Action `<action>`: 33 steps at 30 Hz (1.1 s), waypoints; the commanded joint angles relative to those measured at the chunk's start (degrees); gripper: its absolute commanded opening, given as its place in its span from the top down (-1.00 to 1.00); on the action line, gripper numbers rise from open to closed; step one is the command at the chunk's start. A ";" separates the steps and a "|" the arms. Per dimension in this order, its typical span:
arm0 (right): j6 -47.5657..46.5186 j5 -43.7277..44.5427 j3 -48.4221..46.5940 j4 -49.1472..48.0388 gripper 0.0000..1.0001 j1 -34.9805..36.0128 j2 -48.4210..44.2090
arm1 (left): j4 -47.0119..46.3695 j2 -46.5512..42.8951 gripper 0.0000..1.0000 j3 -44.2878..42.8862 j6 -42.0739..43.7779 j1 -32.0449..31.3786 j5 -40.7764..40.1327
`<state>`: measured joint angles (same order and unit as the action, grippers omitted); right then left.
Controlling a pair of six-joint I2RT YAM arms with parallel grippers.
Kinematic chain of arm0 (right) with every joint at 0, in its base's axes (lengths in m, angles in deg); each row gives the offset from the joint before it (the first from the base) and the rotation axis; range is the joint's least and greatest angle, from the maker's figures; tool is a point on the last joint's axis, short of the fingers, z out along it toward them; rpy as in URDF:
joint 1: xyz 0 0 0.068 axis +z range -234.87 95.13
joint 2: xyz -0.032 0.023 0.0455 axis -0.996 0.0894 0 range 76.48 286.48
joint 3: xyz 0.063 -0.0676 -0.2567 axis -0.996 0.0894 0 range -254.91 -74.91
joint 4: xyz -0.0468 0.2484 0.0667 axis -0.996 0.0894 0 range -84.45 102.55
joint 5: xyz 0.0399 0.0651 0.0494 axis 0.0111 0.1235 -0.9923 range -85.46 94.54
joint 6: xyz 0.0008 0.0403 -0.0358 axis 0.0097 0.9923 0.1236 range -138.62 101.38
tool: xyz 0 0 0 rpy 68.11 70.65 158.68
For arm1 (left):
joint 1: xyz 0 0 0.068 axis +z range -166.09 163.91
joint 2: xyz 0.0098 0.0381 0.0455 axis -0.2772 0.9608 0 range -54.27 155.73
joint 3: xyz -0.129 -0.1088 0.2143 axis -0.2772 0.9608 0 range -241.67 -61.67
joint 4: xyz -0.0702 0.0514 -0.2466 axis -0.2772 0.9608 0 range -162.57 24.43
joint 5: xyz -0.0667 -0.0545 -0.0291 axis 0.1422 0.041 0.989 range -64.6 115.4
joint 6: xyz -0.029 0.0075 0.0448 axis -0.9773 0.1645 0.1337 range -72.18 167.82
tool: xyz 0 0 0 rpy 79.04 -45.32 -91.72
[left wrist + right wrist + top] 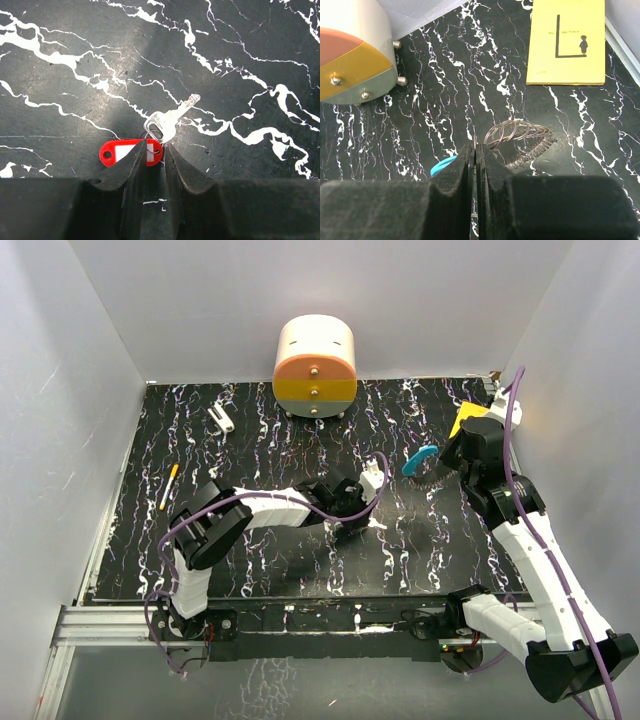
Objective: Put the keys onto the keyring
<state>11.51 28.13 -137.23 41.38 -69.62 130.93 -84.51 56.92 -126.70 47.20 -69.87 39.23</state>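
The red key tag (pixel 112 152) with a white label lies flat on the table, joined by a small ring to a silver key (pixel 170 117). My left gripper (pixel 154 146) is down at the table mid-scene (pixel 350 520). Its jaws stand a narrow gap apart over the tag's right end, and the left finger covers part of the tag. My right gripper (pixel 476 147) is shut on the keyring. Its blue band (pixel 442 165) shows left of the jaws and its coil of wire loops (pixel 520 134) to the right. The blue band also shows in the top view (pixel 420 458), beside the right gripper (pixel 440 465).
A cream and orange drum-shaped box (pixel 315 365) stands at the back centre. A yellow book (pixel 567 42) lies at the back right. A white clip (pixel 222 418) and a pen (pixel 168 486) lie on the left. Grey walls close in three sides.
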 commanded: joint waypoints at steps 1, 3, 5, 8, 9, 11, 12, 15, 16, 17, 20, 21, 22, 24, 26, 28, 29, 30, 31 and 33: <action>0.41 0.22 -0.26 -4.58 0.85 -0.26 -1.39 | 0.07 -0.44 0.60 -1.61 0.12 0.29 0.24; 0.46 0.29 -0.17 -4.62 0.85 -0.28 -1.40 | -0.22 -0.08 0.60 -1.67 -0.18 0.34 0.54; 0.41 0.22 -0.08 -4.55 0.85 -0.24 -1.32 | -0.27 0.21 0.63 -1.84 -0.30 0.26 0.67; 0.38 0.35 -0.08 -4.59 0.85 -0.23 -1.31 | -0.14 0.33 0.69 -2.10 -0.28 0.34 0.71; 0.35 0.38 -0.08 -4.58 0.85 -0.29 -1.33 | -0.10 0.25 0.73 -2.18 -0.26 0.30 0.80; 0.36 0.31 -0.03 -4.60 0.85 -0.24 -1.35 | 0.07 0.13 0.81 -2.28 -0.18 0.33 1.23; 0.37 0.30 0.01 -4.56 0.85 -0.28 -1.35 | 0.14 0.05 0.87 -2.29 -0.17 0.34 1.60; 0.37 0.31 0.18 -4.65 0.84 -0.26 -1.28 | 0.53 -0.19 0.99 -2.39 -0.30 0.32 2.78; 0.37 0.27 0.26 -4.71 0.85 -0.24 -1.29 | 0.70 -0.32 1.00 -2.38 -0.36 0.28 3.07; 0.37 0.34 0.35 -4.67 0.85 -0.26 -1.33 | 0.84 -0.49 1.00 -2.38 -0.39 0.30 3.50; 0.37 0.47 0.36 -4.72 0.85 -0.22 -1.56 | 1.36 -0.82 1.00 -2.82 -0.40 0.36 4.05; 0.30 0.44 0.36 -4.64 0.85 -0.26 -1.59 | 1.99 -1.04 1.00 -3.08 -0.35 0.42 4.21; 0.10 0.35 0.36 -4.63 0.85 -0.25 -1.74 | 2.71 -1.33 1.00 -3.34 -0.39 0.57 4.58; -1.32 -1.13 0.89 -5.73 0.85 -0.26 -2.12 | 5.17 -2.37 1.00 -4.35 -0.30 1.43 5.53; -3.96 -5.32 2.01 -8.30 0.85 -0.25 -2.88 | 8.40 -3.74 1.00 -5.79 -0.06 3.00 6.93; -6.12 -10.94 3.99 -10.75 0.84 -0.22 -4.30 | 11.93 -5.68 1.00 -7.11 0.29 5.33 8.25; -6.77 -13.53 5.12 -11.78 0.84 -0.24 -5.14 | 14.14 -6.85 1.00 -7.93 0.77 6.61 8.89; -6.96 -16.18 6.12 -12.68 0.85 -0.22 -6.28 | 16.14 -8.17 1.00 -8.67 1.73 8.06 9.42; -7.08 -18.87 7.10 -13.57 0.85 -0.22 -7.02 | 17.86 -9.42 1.00 -9.59 2.82 9.34 9.35; -6.96 -23.19 8.99 -14.80 0.85 -0.27 -7.95 | 21.85 -12.06 1.00 -11.20 5.18 11.59 7.41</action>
<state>6.66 16.41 -130.11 35.85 -69.62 126.21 -71.73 54.58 -133.15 48.25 -63.07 46.09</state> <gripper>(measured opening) 0.087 0.007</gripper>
